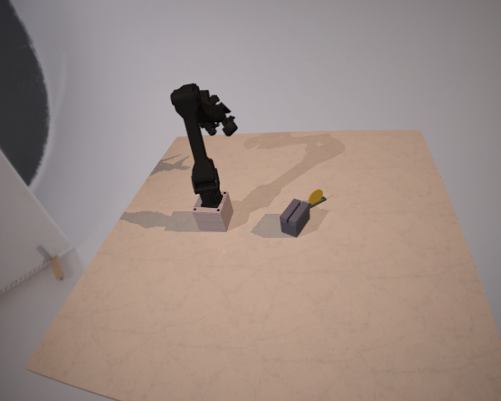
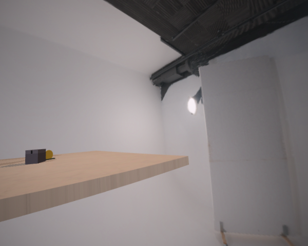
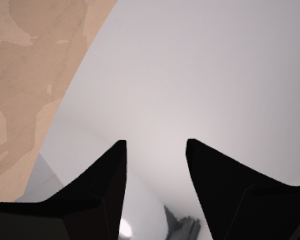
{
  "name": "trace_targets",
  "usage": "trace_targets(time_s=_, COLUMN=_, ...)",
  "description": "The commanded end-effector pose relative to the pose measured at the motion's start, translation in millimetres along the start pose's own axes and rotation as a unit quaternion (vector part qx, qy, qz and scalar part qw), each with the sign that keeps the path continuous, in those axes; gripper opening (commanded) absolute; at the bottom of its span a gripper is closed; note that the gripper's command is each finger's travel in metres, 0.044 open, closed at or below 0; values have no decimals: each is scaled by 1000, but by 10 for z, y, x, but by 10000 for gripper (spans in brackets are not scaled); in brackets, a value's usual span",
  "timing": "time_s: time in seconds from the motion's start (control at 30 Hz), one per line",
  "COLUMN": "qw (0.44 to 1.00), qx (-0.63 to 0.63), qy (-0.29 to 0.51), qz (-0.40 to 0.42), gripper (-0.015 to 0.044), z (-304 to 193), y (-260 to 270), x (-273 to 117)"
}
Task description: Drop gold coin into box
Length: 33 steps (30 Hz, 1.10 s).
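The gold coin (image 1: pixel 316 196) (image 2: pixel 49 154) stands on its edge in the dark-green holder (image 1: pixel 323 200), just beyond the grey box. The closed grey box (image 1: pixel 300 220) (image 2: pixel 31 159) stands on the table, with a narrow dark slot (image 1: pixel 293 211) running along its lid; the box partly hides the holder and coin in the exterior view. My gripper (image 3: pixel 157 147) is open and empty, its fingers partway apart. In the top view it is raised high above the table, up and to the left of the box and coin, well away from both.
The arm's pale base block (image 1: pixel 211 219) stands on the table (image 1: pixel 259 311), left of the box. The box and holder are close together, nearly in line. The wrist view shows wall and the table's edge (image 3: pixel 65 92) at the left.
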<state>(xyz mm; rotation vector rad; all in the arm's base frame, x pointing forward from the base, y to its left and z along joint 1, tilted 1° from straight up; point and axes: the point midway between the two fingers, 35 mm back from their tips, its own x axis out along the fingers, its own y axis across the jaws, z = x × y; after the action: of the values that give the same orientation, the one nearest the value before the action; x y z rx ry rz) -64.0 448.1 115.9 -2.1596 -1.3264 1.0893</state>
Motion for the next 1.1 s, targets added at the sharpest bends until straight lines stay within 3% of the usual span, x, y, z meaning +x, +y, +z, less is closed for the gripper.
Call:
trace_targets(time_s=0.0, qw=996, qx=70, qy=20, qz=55, gripper=161, z=-353, y=330, x=173)
trace_targets(time_s=0.3, qw=959, qx=223, qy=50, qz=169, gripper=161, z=-1066, y=1185, x=417)
trace_targets(time_s=0.57, qw=879, qx=386, qy=95, qz=264, gripper=161, z=-1604, y=1898, x=377)
trace_targets(time_s=0.87, qw=636, qx=637, qy=215, qz=379, gripper=161, z=-2364, y=3109, x=-243)
trace_targets(time_s=1.07, qw=363, qx=781, qy=296, qz=414, gripper=161, z=-2627, y=3793, x=-919)
